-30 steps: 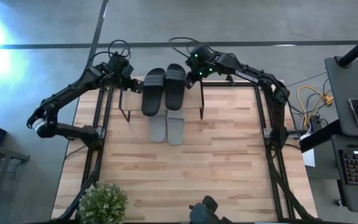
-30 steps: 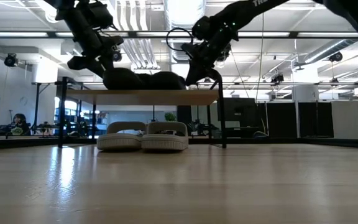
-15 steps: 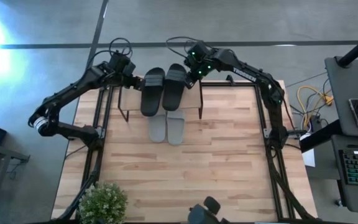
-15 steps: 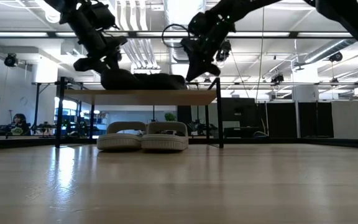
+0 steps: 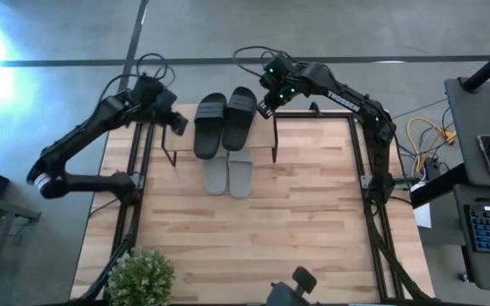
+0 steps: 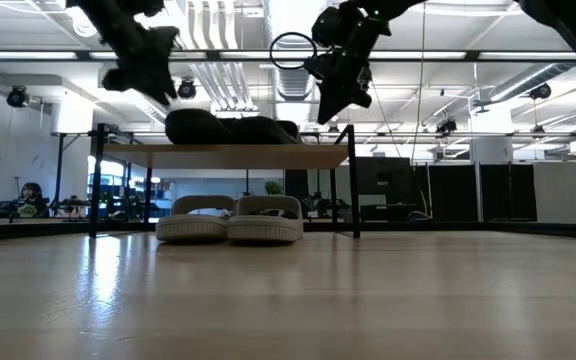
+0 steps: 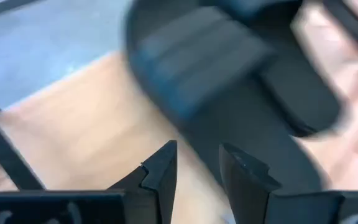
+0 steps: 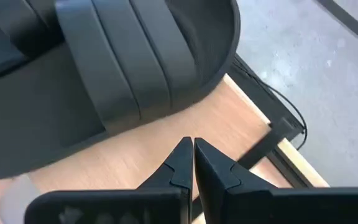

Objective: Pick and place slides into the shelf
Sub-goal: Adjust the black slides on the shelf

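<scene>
On the tabletop (image 5: 253,246), nearest the open stretch of boards, my two light grey slides (image 5: 228,175) lie side by side, touching each other, partly tucked under the shelf (image 6: 226,155) and resting on the table between its black legs. Above them, on the shelf's light plank, the two black slides (image 5: 224,123) sit side by side with their edges touching. My left gripper (image 5: 177,124) hangs in the air just beside the shelf's left end, clear of the nearer black slide, its fingers (image 7: 160,171) parted by a small gap with nothing between them. My right gripper (image 5: 264,108) hovers above the shelf's right end, close to the other black slide but off it, its fingers (image 8: 179,162) pressed together on nothing. Past the table lies the grey floor (image 5: 330,30).
</scene>
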